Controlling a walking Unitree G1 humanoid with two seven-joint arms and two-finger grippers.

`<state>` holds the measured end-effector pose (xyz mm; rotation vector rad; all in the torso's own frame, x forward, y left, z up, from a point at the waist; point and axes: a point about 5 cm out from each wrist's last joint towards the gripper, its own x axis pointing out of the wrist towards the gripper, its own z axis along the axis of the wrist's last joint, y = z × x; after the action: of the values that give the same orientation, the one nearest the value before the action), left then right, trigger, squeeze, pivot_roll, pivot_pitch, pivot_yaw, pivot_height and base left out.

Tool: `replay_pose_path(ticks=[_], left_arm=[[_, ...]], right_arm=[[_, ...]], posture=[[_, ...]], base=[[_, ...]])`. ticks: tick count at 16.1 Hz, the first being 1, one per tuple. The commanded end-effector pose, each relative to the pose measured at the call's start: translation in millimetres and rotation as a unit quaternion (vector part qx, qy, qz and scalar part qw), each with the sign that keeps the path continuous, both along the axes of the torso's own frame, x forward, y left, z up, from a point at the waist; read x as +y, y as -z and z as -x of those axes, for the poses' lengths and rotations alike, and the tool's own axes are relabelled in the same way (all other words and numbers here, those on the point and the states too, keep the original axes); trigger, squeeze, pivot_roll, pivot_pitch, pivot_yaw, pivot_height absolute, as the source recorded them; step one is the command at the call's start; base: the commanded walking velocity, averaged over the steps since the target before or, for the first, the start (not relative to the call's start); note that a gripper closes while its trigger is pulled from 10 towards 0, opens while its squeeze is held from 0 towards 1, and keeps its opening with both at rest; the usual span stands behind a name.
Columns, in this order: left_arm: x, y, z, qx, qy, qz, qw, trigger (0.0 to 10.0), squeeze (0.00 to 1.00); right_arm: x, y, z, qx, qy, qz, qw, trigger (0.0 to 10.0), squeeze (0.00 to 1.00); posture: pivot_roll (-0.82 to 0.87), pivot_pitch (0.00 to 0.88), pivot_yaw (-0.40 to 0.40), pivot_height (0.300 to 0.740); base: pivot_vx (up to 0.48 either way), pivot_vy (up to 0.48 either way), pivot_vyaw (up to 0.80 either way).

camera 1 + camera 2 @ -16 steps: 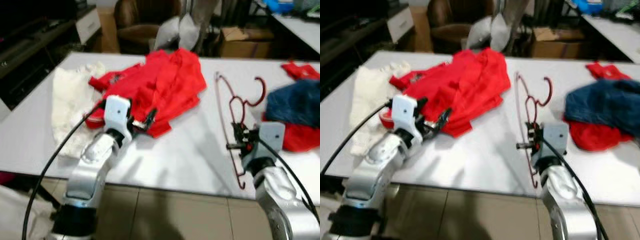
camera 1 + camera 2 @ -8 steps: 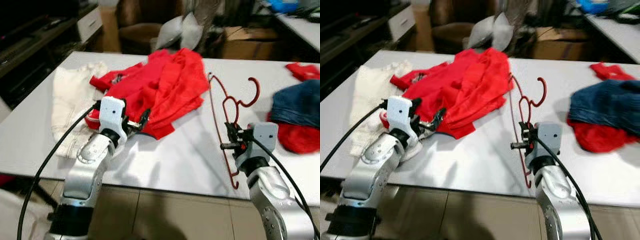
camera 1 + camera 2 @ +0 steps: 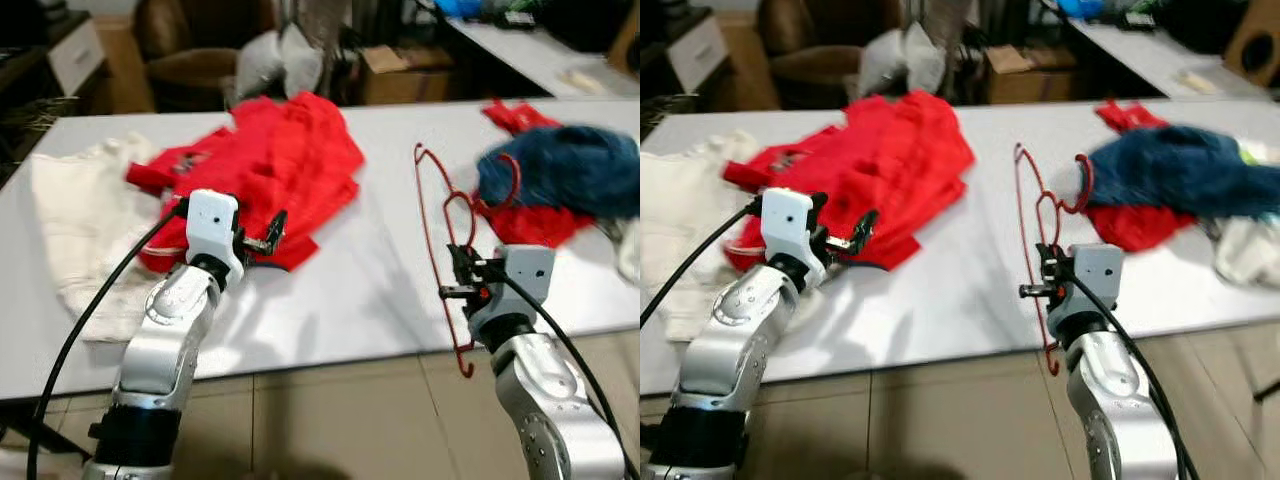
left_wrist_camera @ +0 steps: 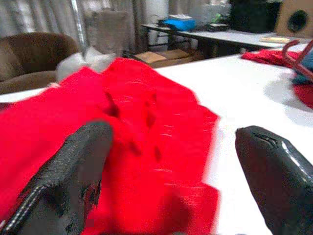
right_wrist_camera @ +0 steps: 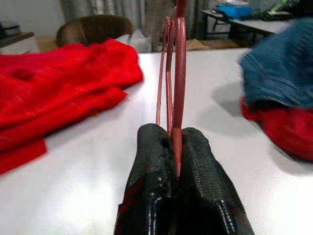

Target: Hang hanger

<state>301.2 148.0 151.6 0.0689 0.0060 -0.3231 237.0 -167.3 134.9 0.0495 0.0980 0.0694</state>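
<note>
Left gripper [image 3: 262,240] raised with fingers spread apart, right gripper [image 3: 462,281] raised, fingers pinched together

Red garment [image 3: 280,165], blue garment [image 3: 560,170], table [image 3: 390,270]

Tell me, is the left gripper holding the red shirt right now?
No, the left gripper has its fingers spread wide apart over the red shirt, with nothing pinched between them.

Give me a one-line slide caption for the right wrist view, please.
Right gripper pinches a red wire hanger above a white table, red garment and blue garment to either side.
</note>
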Motion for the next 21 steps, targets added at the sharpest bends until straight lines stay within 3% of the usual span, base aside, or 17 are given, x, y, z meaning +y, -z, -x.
replay_pose_path(ticks=[1, 2, 3, 4, 5, 6, 7, 8, 9, 10, 11, 12, 14, 17, 21], left_arm=[[2.8, -7.0, -3.2, -0.012, 0.008, -0.008, 1.0, 10.0, 1.0], [8.7, -5.0, -5.8, -0.008, 0.005, -0.059, 0.998, 10.0, 1.0], [11.5, -4.3, -7.3, -0.006, 0.002, -0.078, 0.997, 10.0, 1.0], [24.5, -5.2, -15.1, -0.002, -0.027, -0.144, 0.989, 10.0, 1.0], [33.3, -7.0, -19.7, 0.001, -0.043, -0.177, 0.983, 10.0, 1.0], [42.8, -8.1, -21.7, 0.007, -0.023, -0.24, 0.971, 10.0, 0.32], [54.4, -7.8, -22.0, 0.023, -0.007, -0.3, 0.954, 10.0, 0.0], [58.6, -7.6, -21.8, 0.031, -0.005, -0.316, 0.948, 10.0, 0.0], [75.5, -13.6, -22.6, 0.047, -0.02, -0.342, 0.938, 10.0, 0.0], [86.5, -19.5, -24.2, 0.053, -0.031, -0.354, 0.933, 8.7, 0.0], [90.6, -21.5, -25.6, 0.054, -0.026, -0.362, 0.93, 1.4, 0.0], [91.3, -19.9, -26.2, 0.058, -0.013, -0.368, 0.928, 0.0, 0.0], [90.8, -9.1, -25.9, 0.077, 0.028, -0.397, 0.914, 0.0, 0.0], [92.8, -2.9, -32.2, 0.091, 0.042, -0.416, 0.904, 0.0, 0.0], [95.9, 1.0, -36.1, 0.109, 0.054, -0.418, 0.9, 0.0, 0.0]], right_arm=[[-0.2, -3.8, -1.8, -0.011, 0.0, 0.0, 1.0, 10.0, 0.0], [0.2, -3.9, -2.3, -0.012, -0.001, 0.0, 1.0, 10.0, 0.0], [0.3, -4.0, -2.6, -0.012, -0.001, 0.0, 1.0, 10.0, 0.0], [0.8, -3.8, -2.8, -0.012, -0.003, 0.002, 1.0, 10.0, 0.0], [1.2, -3.5, -2.6, -0.012, -0.005, 0.003, 1.0, 10.0, 0.0], [1.4, -3.1, -2.2, -0.011, -0.007, 0.004, 1.0, 10.0, 0.0], [1.4, -2.6, -2.2, -0.01, -0.008, 0.006, 1.0, 10.0, 0.0], [1.4, -2.4, -2.3, -0.01, -0.009, 0.007, 1.0, 10.0, 0.0], [0.5, -1.8, -3.3, -0.009, -0.009, 0.011, 1.0, 10.0, 0.0], [0.1, -1.4, -4.3, -0.009, -0.009, 0.012, 1.0, 10.0, 0.0], [0.5, -1.2, -4.9, -0.009, -0.01, 0.012, 1.0, 10.0, 0.0], [1.4, -0.9, -5.4, -0.009, -0.012, 0.012, 1.0, 10.0, 0.0], [3.1, 0.2, -6.9, -0.008, -0.016, 0.016, 1.0, 10.0, 0.0], [0.8, 0.0, -7.4, -0.013, -0.008, 0.019, 1.0, 10.0, 0.0], [0.4, 1.6, -5.7, -0.014, -0.002, 0.018, 1.0, 10.0, 0.0]], posture=[[0.07, 0.0, 0.039, 0.74], [0.07, 0.0, 0.038, 0.74], [0.07, 0.0, 0.037, 0.74], [0.07, 0.0, 0.038, 0.74], [0.07, 0.0, 0.038, 0.74], [0.07, 0.0, 0.038, 0.74], [0.07, 0.0, 0.044, 0.74], [0.07, 0.0, 0.044, 0.74], [0.07, 0.0, 0.048, 0.74], [0.08, 0.0, 0.047, 0.74], [0.08, 0.0, 0.047, 0.74], [0.08, 0.0, 0.045, 0.74], [0.08, 0.0, 0.048, 0.74], [0.07, 0.0, 0.068, 0.74], [0.07, 0.0, 0.077, 0.74]], base=[[0.0, 0.0, 0.0], [0.0, 0.0, 0.0], [0.0, 0.0, 0.0], [0.0, 0.0, 0.0], [0.0, 0.0, 0.0], [0.0, 0.0, 0.0], [0.0, 0.0, 0.0], [0.0, 0.0, 0.0], [0.0, 0.0, 0.0], [0.0, 0.0, 0.0], [0.0, 0.0, 0.0], [0.0, 0.0, 0.0], [0.0, 0.0, 0.0], [0.0, 0.0, 0.0], [0.0, 0.0, 0.0]])
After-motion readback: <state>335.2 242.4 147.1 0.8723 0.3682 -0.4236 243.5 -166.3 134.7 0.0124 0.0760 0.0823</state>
